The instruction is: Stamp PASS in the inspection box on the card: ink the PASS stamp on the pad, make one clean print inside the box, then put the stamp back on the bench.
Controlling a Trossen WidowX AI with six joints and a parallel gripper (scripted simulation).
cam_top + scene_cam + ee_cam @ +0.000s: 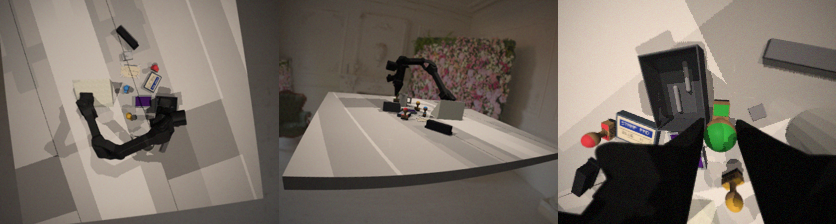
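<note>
My gripper [397,93] [719,123] is shut on a stamp with a green knob [720,138] and a green underside block, beside the dark tray. In the top view the arm hides the fingers. The cream card [126,73] lies flat with clips at its corners; its markings are too small to read. A purple pad [143,101] lies left of the tray. A case labelled STAMP PAD [152,82] [635,131] lies near it. Other stamps stand about: red [155,68] [405,109] [590,140], blue [126,88] [425,108] and yellow [129,116] [734,201].
The dark open tray [391,106] [703,75] stands close to the held stamp. A mug [403,100], a grey bar [800,56] and a small grey square [756,111] are nearby. A black block [127,37] [438,127] lies beyond the card. A pale block [100,88] [451,109] stands by the arm's base.
</note>
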